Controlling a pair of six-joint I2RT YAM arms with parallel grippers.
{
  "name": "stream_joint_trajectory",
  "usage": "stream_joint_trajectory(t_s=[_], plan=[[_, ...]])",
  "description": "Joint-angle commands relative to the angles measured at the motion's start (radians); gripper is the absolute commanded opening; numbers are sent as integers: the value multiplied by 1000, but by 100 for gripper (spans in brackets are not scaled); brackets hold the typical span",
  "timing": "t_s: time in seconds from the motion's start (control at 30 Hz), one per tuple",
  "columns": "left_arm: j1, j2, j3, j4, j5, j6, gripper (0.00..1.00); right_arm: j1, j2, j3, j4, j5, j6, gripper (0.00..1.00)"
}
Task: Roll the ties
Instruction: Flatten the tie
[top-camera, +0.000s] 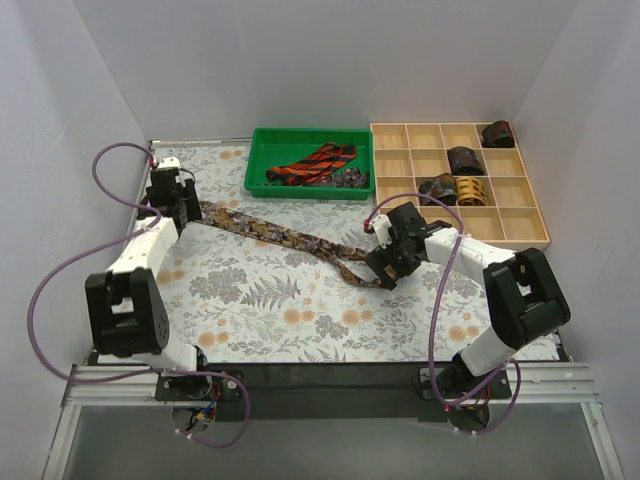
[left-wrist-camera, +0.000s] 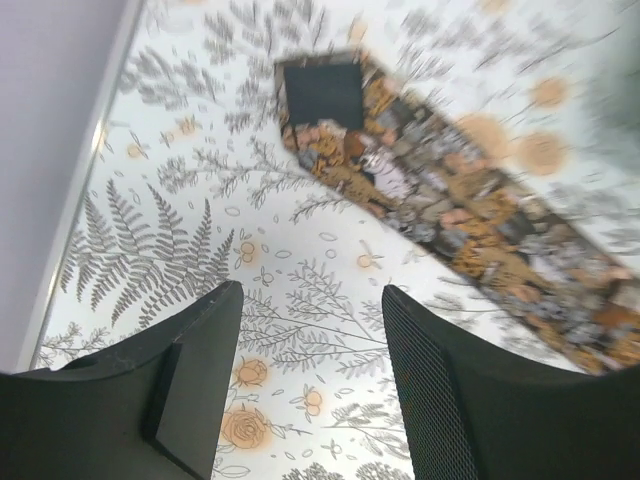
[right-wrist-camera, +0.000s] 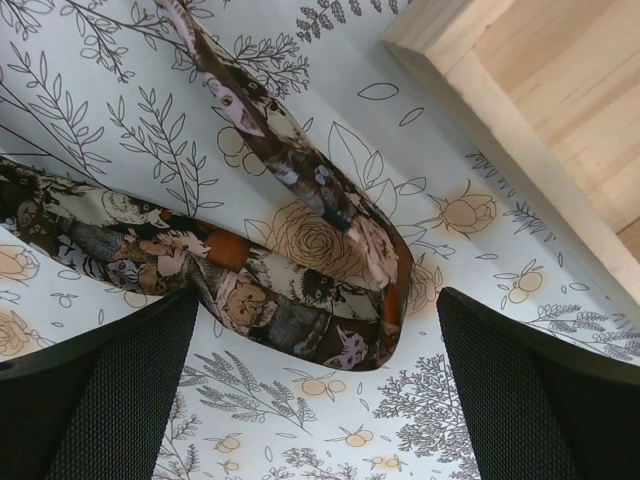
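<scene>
Top view. The mottled tie lies flat on the bench, running from the left gripper at 10 o'clock to the right gripper at 3 o'clock. Its right end is doubled back in a loose fold. Both grippers are spread and pinch nothing. The left hangs just short of the tie's squared end, and the right straddles the fold.

The fabric looks light, limp and probably slick, so a roll is likely to loosen or skew unless the strip is kept taut. The fold at 3 o'clock seems the best place to take hold, with the far end pinned.

The floral cover lies smooth and may let the tie slide. A green tray at 12 o'clock holds a striped tie. A wooden divider box at 2 o'clock holds rolled ties. White walls close in on three sides, and purple cables loop beside each arm.
</scene>
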Motion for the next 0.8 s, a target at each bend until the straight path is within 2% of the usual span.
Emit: stream_joint_trajectory(t_s=[0.0,0.23,0.53,0.77], plan=[[-13,-183,-75,-5,88,-24,54,3,15,42,31,2,-87,92],[-43,-340,-244,21,143,-13,55,18,-67,17,31,-34,-222,91],[-53,-302,-218,9,159,5,55,37,-189,-22,22,-101,-275,92],[-59,-317,-221,9,166,5,55,66,-130,-46,13,2,-311,96]])
